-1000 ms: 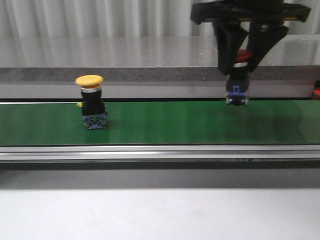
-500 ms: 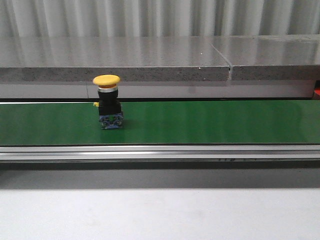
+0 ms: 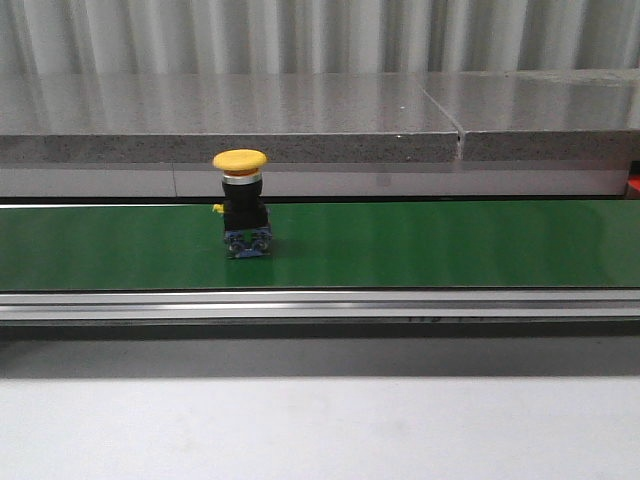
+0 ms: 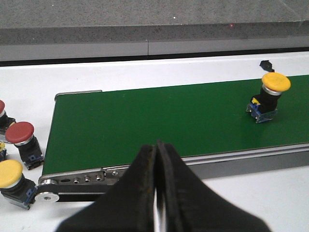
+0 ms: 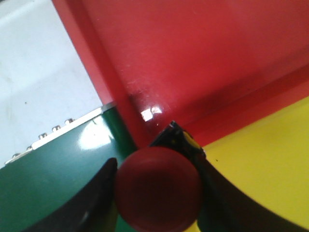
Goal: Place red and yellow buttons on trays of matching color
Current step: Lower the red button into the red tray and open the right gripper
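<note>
Spare buttons (image 4: 19, 139), red and yellow, stand off the end of the belt, at about 9 o'clock in the left wrist view. The left gripper (image 4: 155, 193) hangs at 6 o'clock over the belt's near rail, its jaws pressed together and holding nothing.

A yellow button (image 3: 241, 203) stands upright on the green belt (image 3: 450, 245), left of centre in the front view and at about 2 o'clock from the left gripper. Risk: if the belt is running, the button may travel past the pick point before closed jaws can spread and descend; a late or off-centre grasp on the broad cap could tip it onto its side.

The right gripper (image 5: 157, 193), absent from the front view, is clamped on a red button (image 5: 158, 187), with the belt end at 8 o'clock. The red tray (image 5: 193, 58) fills the frame from 12 to 2 o'clock; the yellow tray (image 5: 270, 169) lies at 4 o'clock. Risk: the button hangs close to the wall where the trays meet, so an early release could let it strike the rim, roll into the yellow tray, or fall back toward the belt.
</note>
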Available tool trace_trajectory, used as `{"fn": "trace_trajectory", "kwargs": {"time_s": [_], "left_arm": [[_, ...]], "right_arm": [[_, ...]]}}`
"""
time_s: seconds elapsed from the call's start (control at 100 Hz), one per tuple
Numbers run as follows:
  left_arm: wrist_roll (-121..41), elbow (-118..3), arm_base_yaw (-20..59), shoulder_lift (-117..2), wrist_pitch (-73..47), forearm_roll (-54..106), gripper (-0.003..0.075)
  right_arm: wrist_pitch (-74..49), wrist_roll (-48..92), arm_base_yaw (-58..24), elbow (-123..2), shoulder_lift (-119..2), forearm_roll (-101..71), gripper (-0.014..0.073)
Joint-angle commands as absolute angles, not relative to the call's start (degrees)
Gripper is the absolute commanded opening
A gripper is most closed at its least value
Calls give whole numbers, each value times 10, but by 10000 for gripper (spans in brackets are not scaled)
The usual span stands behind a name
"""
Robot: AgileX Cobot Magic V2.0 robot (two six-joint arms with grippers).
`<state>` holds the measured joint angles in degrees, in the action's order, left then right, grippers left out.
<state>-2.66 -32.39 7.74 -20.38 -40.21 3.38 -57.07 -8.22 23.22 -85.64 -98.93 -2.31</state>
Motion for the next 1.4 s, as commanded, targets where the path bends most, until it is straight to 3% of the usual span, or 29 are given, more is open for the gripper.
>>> {"fn": "trace_trajectory", "kwargs": {"time_s": [0.0,0.78,0.85,1.04,1.39], "left_arm": [[-22,-340,82,-209,-364,41,-21],[-22,-340,82,-209,-364,41,-21],[-22,-340,82,-209,-364,41,-21],[-22,-340,82,-209,-364,41,-21],[-22,-340,82,-209,-364,41,-21]], "right_arm": [[-525,-75,240,-874,-985,-40,143],[-395,-75,240,-874,-1089,-64,152],[-396,-75,240,-874,-1090,-64,199],[-395,-75,240,-874,-1089,-66,475],[-394,-64,239,-864,-1035,-60,490]]}}
